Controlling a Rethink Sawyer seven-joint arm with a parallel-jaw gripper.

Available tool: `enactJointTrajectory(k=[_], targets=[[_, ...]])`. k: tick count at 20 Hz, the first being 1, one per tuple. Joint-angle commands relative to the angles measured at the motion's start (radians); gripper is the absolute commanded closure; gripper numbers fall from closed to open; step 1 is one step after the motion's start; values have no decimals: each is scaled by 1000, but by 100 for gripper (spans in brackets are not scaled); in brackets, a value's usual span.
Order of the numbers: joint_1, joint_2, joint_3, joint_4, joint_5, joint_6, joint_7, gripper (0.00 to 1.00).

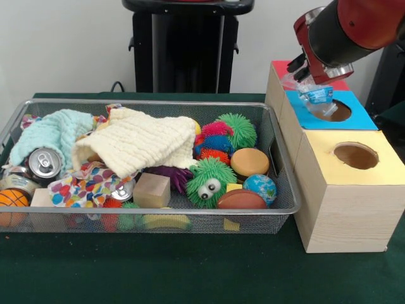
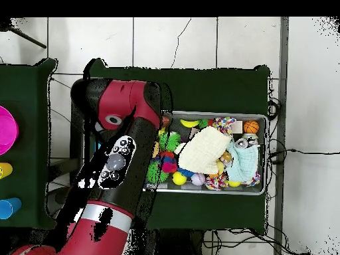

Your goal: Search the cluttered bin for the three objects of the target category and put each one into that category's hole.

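Observation:
My gripper [image 1: 308,77] hangs over the blue-topped box [image 1: 370,119] at the right of the front view. It is shut on a crinkly clear packet with blue print [image 1: 317,96]. The packet's lower end hangs at the rim of the blue box's round hole [image 1: 336,113]. The wire mesh bin [image 1: 158,102] lies left of the boxes, full of clutter. No other packet shows in it. In the overhead view my arm [image 2: 123,143] covers the gripper and the boxes, and the bin [image 2: 263,193] lies to its right.
The bin holds a cream cloth [image 1: 139,142], a teal cloth [image 1: 47,134], silver cans [image 1: 43,163], a green fuzzy ball with eyes [image 1: 210,180], a globe ball [image 1: 260,188] and a wooden block [image 1: 152,190]. A yellow-topped box with a hole [image 1: 355,155] stands nearest, a red-topped one [image 1: 281,66] behind.

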Motion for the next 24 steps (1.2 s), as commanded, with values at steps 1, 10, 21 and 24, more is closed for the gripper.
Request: enactJointTrajectory(k=[1, 10, 21, 24], targets=[[-17, 1, 70, -3, 72, 28, 297, 100], [-22, 12, 62, -6, 88, 25, 266, 100], [-10, 15, 6, 5, 52, 39, 300, 0], [-16, 3, 19, 8, 69, 52, 296, 0]])
